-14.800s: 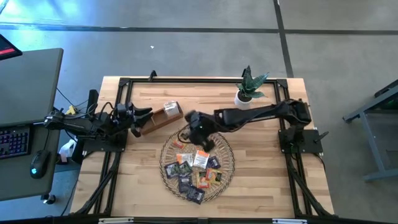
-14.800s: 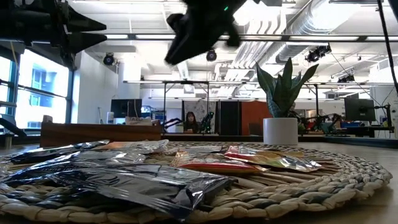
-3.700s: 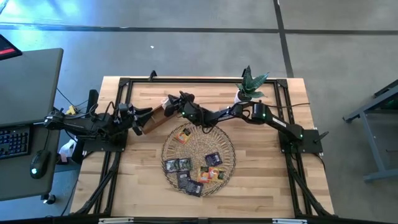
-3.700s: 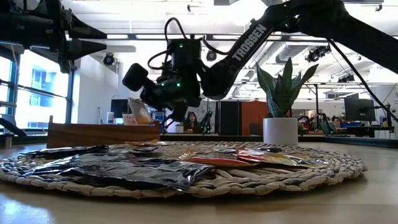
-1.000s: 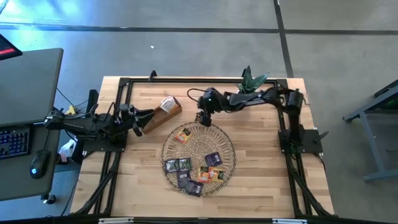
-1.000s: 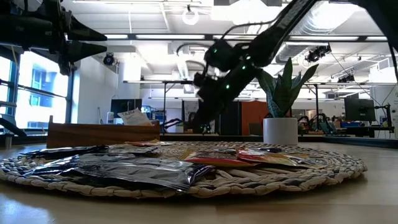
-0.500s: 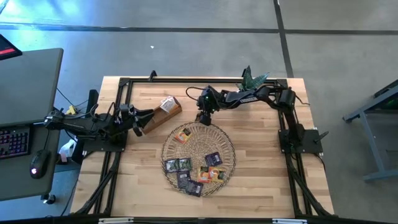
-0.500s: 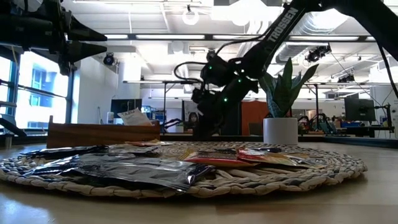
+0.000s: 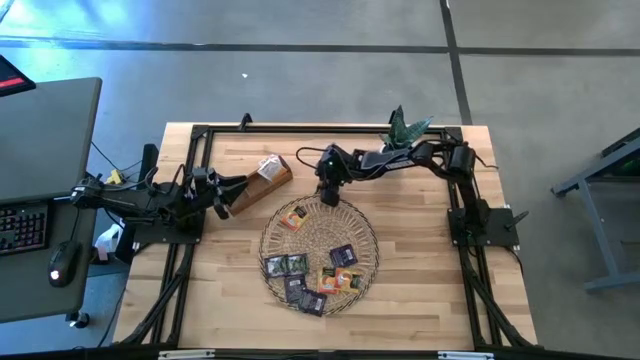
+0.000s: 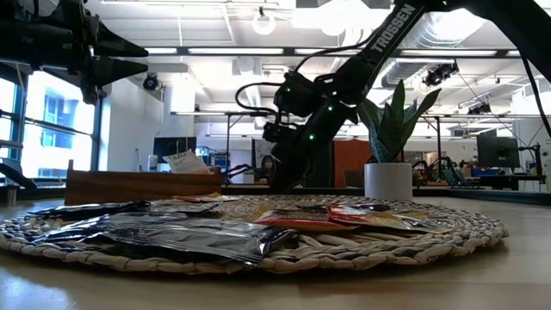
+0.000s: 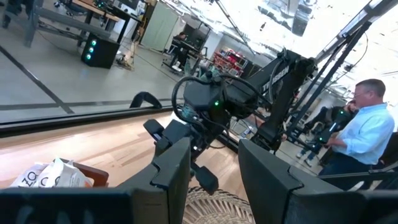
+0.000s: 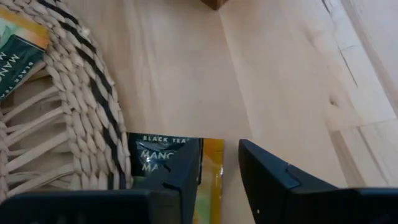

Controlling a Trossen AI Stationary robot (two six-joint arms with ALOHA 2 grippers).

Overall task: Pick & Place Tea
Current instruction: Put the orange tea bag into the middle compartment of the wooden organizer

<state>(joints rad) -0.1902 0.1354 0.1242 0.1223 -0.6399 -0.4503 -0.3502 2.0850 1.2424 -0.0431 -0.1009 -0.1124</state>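
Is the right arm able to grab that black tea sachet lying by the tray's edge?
Probably yes. The right tool hangs directly over the black tea sachet beside the woven tray, fingers straddling its edge, with nothing in between.

Glossy foil sachets [image 10: 198,237] lie on a rough woven tray [image 10: 405,245] over smooth pale wood table [image 9: 420,300].

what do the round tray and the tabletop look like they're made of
Round tray: looks like woven straw or wicker, matte, pale coiled strands with dark stripes. Tabletop: seemingly light wood, smooth with a slight sheen, showing grain and plank seams.
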